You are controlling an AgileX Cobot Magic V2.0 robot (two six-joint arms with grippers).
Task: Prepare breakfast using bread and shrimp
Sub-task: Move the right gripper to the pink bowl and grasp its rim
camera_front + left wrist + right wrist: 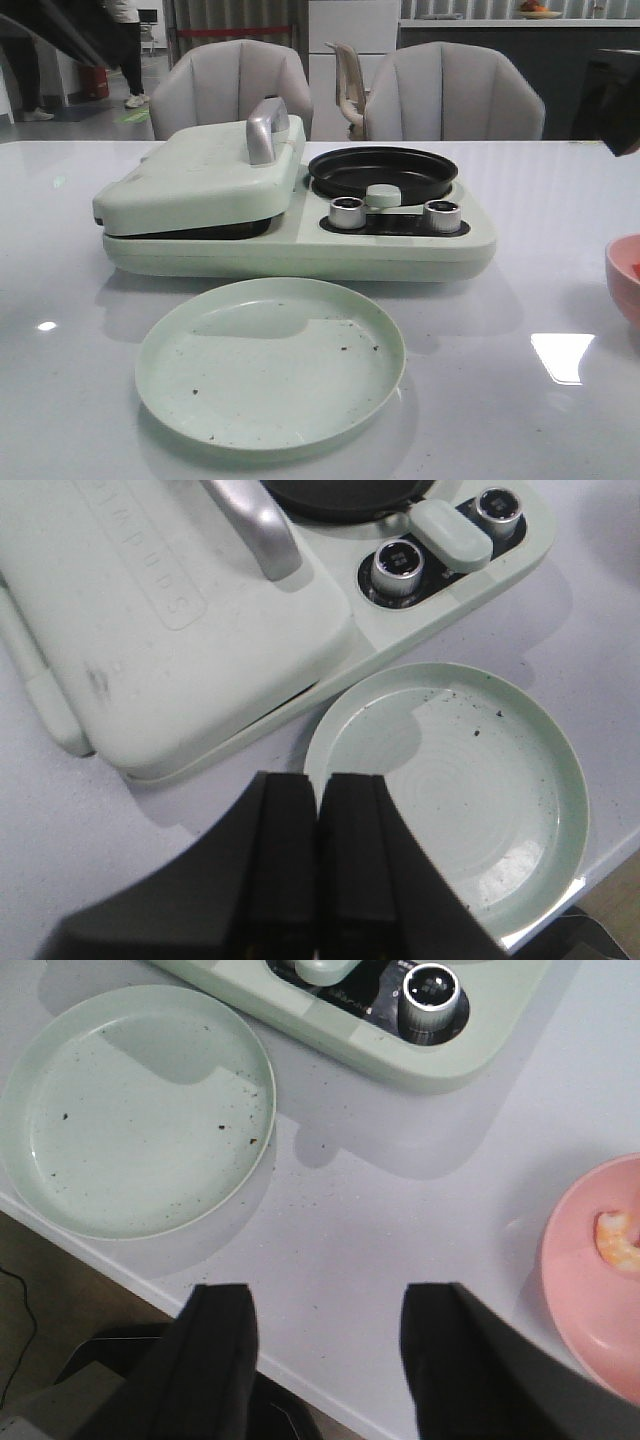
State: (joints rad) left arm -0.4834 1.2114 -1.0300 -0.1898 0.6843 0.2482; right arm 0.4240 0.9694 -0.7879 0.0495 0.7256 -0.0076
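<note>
One shrimp (618,1240), a small curled pinkish-orange piece, lies in a pink bowl (580,1290) at the desk's right side; in the right wrist view the bowl sits just beside the right gripper (325,1360), whose dark fingers (215,1360) stand well apart with nothing between them. The left gripper (318,865) has its fingers pressed together, empty, above the desk near the edge of a pale green plate (540,880). No bread shows in any view; the sandwich press lid (200,175) is down, so whatever is under it is hidden.

The desk (560,210) is glossy white and reflects ceiling lights. At its middle stands a mint-green breakfast maker (400,250): the closed press with a silver handle (265,130) on the robot's left, a round black pan (383,170) on the right, and two silver knobs (347,212) with a small green lever (383,195) between them along the front. The plate lies in front of the appliance, close to the near desk edge, empty apart from dark crumbs scattered over it. Behind the desk are two grey padded chairs (455,90), and further back a dim room with a person's legs (125,50) at the far left.
</note>
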